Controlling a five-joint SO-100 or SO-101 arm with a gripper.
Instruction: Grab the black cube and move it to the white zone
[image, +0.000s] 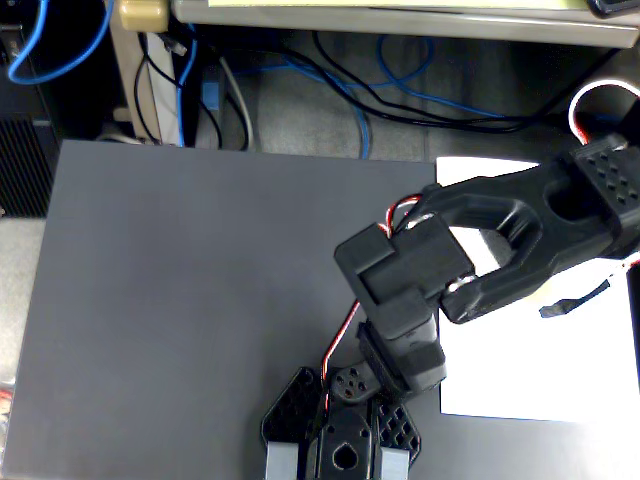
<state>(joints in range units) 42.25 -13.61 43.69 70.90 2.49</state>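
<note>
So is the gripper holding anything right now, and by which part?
Cannot tell: the gripper is out of the picture.

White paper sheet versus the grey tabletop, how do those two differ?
The white sheet is bright white, while the tabletop is dark grey. The sheet is much smaller than the tabletop. It lies on top of the tabletop, at its right side in the fixed view. Both are flat, plain and rectangular.
</note>
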